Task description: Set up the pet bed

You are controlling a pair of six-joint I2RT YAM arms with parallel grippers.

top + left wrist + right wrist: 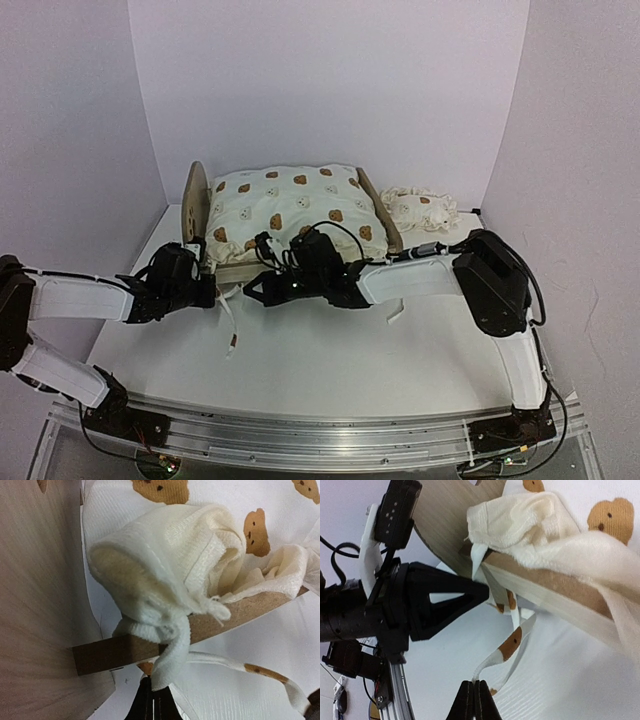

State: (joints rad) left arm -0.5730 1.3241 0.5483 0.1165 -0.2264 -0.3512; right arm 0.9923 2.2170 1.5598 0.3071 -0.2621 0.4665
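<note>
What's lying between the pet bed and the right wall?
The small pillow, crumpled on the table close beside the pet bed's end board. The top view shows it; neither wrist view does.

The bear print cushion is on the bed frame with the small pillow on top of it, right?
No. The cushion is on the bed frame, but the small pillow lies on the table beside the frame; the top external view shows it.
</note>
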